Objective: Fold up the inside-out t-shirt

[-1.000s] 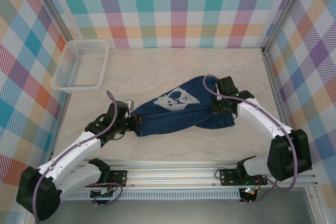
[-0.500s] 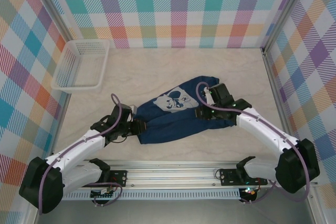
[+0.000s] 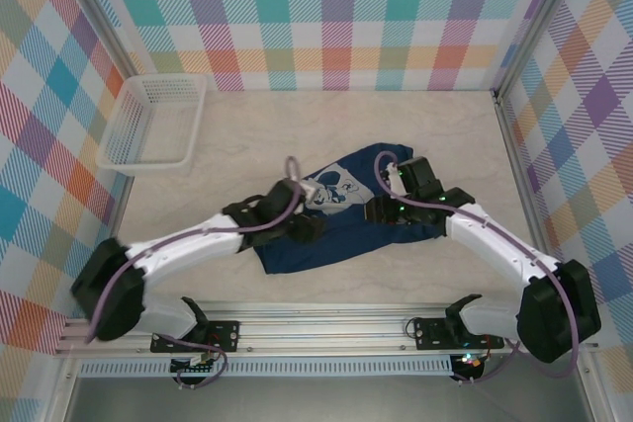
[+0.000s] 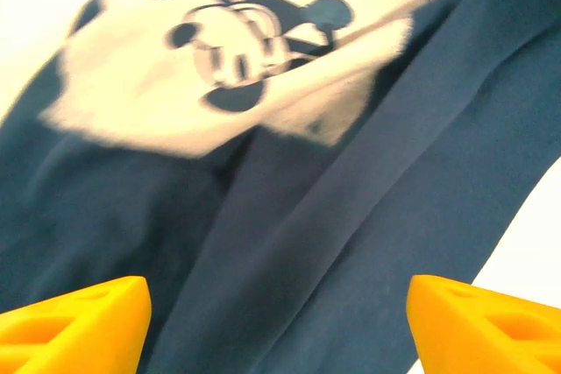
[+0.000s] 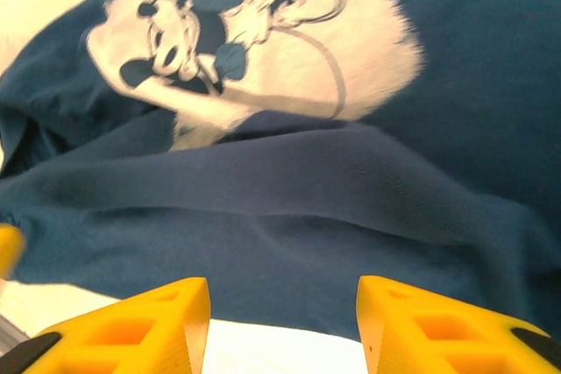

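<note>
Bright, even light from above; faint soft shadow along t-shirt (image 3: pixel 341 241) edge. Left wrist view blurred; print (image 4: pixel 237 50) on t-shirt overexposed.

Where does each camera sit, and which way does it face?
Top external: above and behind the bases, looking down at the table; both arms, left gripper and right gripper over the t-shirt.
Left wrist: on the left arm, facing the t-shirt; orange fingers in bottom corners.
Right wrist: on the right arm, likewise; fingertips along the bottom.
Shared: all three show the pale print.
</note>
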{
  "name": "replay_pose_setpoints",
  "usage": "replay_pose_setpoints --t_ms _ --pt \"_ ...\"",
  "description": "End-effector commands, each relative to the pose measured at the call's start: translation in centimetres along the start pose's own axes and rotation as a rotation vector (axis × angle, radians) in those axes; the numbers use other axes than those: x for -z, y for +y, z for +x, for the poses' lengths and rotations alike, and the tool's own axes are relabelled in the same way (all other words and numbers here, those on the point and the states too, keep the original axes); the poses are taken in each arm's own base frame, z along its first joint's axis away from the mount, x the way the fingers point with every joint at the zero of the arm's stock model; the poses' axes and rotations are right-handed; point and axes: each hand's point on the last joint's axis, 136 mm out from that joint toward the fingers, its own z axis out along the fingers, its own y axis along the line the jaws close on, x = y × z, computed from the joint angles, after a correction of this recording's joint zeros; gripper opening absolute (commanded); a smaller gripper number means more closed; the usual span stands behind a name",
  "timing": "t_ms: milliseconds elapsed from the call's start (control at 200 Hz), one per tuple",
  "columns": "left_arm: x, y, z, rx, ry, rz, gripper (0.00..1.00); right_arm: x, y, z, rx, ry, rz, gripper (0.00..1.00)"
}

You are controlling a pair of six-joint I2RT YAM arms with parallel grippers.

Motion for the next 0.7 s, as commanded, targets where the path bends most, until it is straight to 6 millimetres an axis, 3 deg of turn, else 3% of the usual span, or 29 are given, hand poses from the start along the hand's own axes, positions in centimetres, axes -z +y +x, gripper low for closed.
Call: replay_pose_setpoints --t_ms 0,140,340,500,695 --pt "-2.1 -1.1 -1.6 -0.207 0.012 -0.058 0.78 1.2 -0.8 0.3 -0.056 -0.018 -0.007 0.49" --pt "-5.0 -2.9 -2.6 -0.322 0.047 -0.067 0.7 1.5 -1.3 0.8 -0.065 -0.018 0.0 0.49" --pt "-7.6 -4.0 -3.7 -0.38 0.077 -0.066 0.28 1.3 -1.8 1.5 -0.06 -0.003 0.01 0.5" --pt "-6.2 -5.1 -5.6 -0.309 0.019 0.019 0.06 1.2 0.1 1.8 0.0 0.004 -0.1 0.48" --pt "-2.3 -5.3 -7.3 -0.124 -0.015 0.202 0.0 0.9 4.0 2.1 0.126 -0.044 -0.259 0.48"
